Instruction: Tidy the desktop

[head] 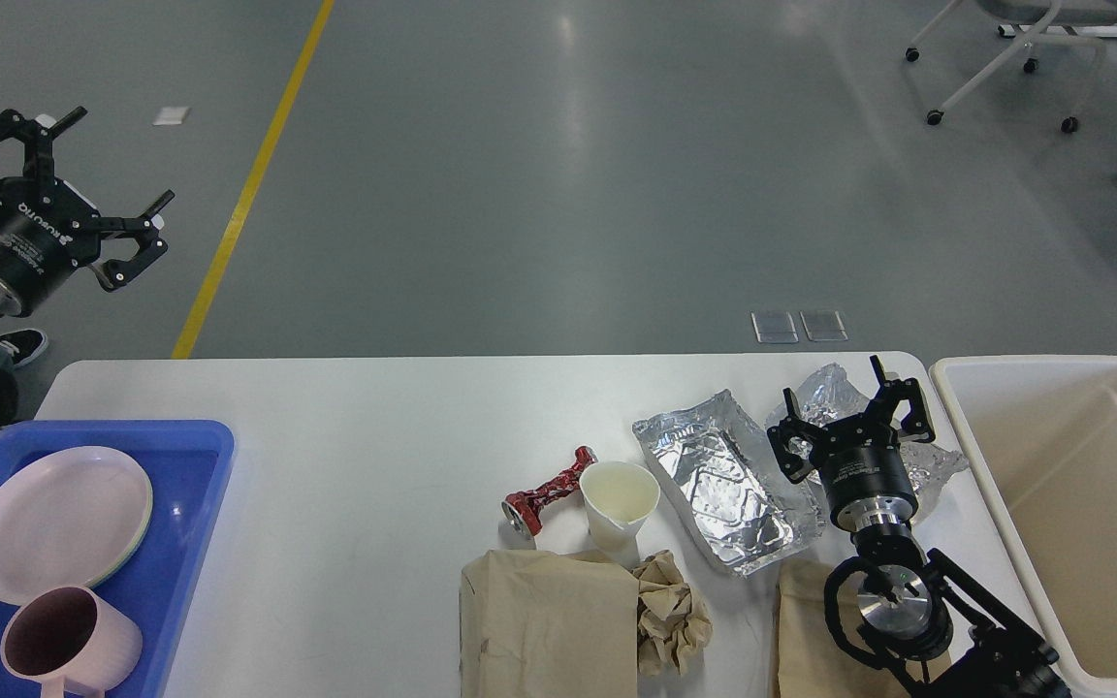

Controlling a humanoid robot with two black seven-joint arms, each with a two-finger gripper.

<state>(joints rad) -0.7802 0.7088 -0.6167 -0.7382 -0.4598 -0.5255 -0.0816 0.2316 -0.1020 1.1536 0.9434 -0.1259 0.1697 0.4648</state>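
Two grippers were spread open, empty: my right gripper (849, 412) hung over crumpled foil (908, 456), my left gripper (64, 174) was raised beyond the desktop's (345, 436) far left corner. I judged the step my left arm's swing back to its ready pose; next needed a descent to the foil, closing, then carrying it right to the beige bin (1063, 485). The desktop lay beneath both, long axis running left-right

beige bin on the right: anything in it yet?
Empty as far as shown: the beige bin shows only bare inner walls and floor; its near corner is cut off by the frame.
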